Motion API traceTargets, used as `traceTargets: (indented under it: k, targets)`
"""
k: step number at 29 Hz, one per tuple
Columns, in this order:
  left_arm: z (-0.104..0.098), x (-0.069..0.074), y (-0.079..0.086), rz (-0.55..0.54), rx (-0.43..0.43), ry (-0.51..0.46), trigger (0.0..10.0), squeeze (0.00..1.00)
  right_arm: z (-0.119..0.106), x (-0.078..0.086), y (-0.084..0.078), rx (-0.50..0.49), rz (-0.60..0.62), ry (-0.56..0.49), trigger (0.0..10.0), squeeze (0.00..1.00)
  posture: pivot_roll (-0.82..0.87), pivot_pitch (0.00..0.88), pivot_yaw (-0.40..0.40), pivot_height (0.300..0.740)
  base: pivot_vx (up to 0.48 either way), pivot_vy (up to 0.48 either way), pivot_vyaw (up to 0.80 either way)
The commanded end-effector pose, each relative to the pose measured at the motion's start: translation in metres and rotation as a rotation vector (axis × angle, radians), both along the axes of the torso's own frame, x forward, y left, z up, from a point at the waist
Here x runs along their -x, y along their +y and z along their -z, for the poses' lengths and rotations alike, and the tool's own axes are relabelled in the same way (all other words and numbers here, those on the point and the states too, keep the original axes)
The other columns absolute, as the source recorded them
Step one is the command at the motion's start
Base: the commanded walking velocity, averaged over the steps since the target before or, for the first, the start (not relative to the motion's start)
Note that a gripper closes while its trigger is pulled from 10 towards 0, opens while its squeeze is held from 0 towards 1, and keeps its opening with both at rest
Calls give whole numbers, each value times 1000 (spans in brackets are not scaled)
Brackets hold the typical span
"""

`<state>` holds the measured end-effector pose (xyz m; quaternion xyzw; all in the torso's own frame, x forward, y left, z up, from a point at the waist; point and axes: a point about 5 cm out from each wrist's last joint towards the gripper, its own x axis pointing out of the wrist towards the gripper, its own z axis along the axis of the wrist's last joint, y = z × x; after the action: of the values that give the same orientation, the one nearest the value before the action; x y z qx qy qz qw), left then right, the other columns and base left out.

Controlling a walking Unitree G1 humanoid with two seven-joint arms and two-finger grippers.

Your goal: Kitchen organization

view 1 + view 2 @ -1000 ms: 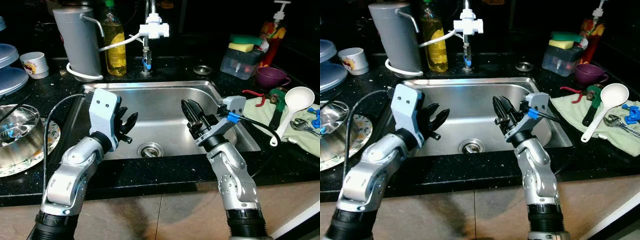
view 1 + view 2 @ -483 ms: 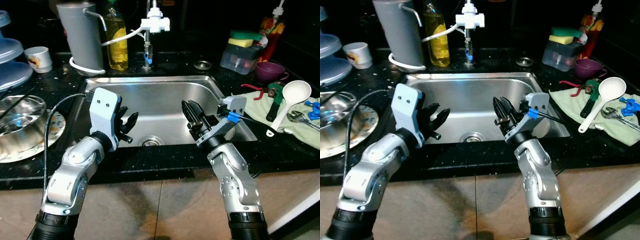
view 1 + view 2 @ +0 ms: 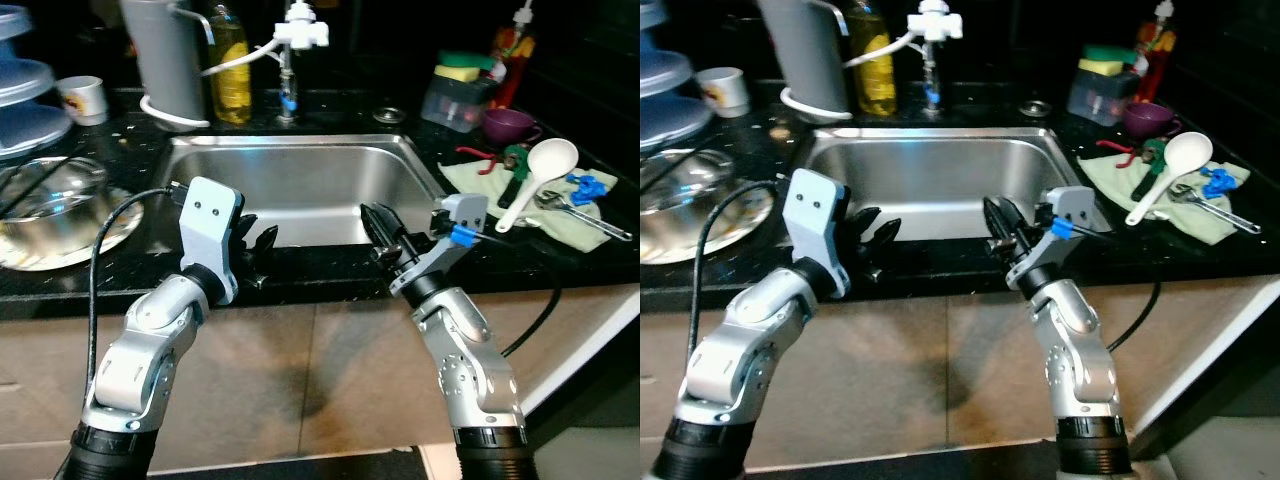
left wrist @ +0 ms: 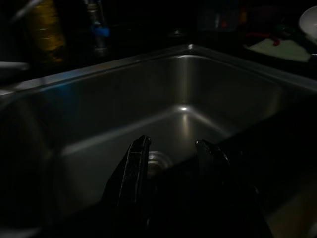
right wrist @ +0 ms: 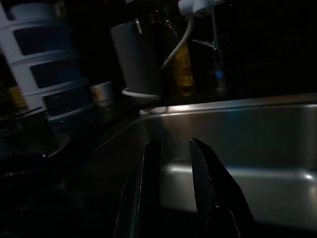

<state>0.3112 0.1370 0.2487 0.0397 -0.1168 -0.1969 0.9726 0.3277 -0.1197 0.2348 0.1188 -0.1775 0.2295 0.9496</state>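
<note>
Both the left gripper (image 3: 262, 250) and the right gripper (image 3: 378, 228) hover part-open and empty over the near edge of the stainless steel sink (image 3: 300, 165). Organising looks barely begun: the white plastic ladle (image 3: 530, 172) and metal wrench (image 3: 585, 212) lie untouched on the green cloth (image 3: 560, 222).

sink (image 3: 300, 165): shiny steel
countertop (image 3: 330, 270): black, speckled
ladle (image 3: 535, 170): white
cup (image 3: 507, 124): purple
cloth (image 3: 570, 222): pale green
bottle (image 3: 230, 60): yellow

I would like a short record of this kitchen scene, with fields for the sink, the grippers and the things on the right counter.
sink: steel sink, nothing in it
left gripper: open, holds nothing, at the sink's front edge
right gripper: open, holds nothing, at the sink's front edge
right counter: white ladle, pliers and wrench on a green cloth
behind cloth: purple cup
</note>
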Motion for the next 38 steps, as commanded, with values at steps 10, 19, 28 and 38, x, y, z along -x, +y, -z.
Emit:
traceTargets:
  k: [10,19,28,38]
  targets:
    - [9,2,4,-12,-23,41,10000,0,-1,3,1,1,-20,14,10000,0,-65,124,-44,740,0,0,0]
    - [30,34,13,301,-139,122,10000,0,27,39,19,74,-470,86,10000,0,-63,129,-46,740,0,0,0]
    - [74,99,9,704,-283,442,10000,0,101,71,12,342,-683,332,10000,0,-51,132,-46,740,0,0,0]
    - [120,96,13,547,-420,594,10000,0,167,80,-3,623,-621,557,10000,0,-37,130,-50,740,0,0,0]
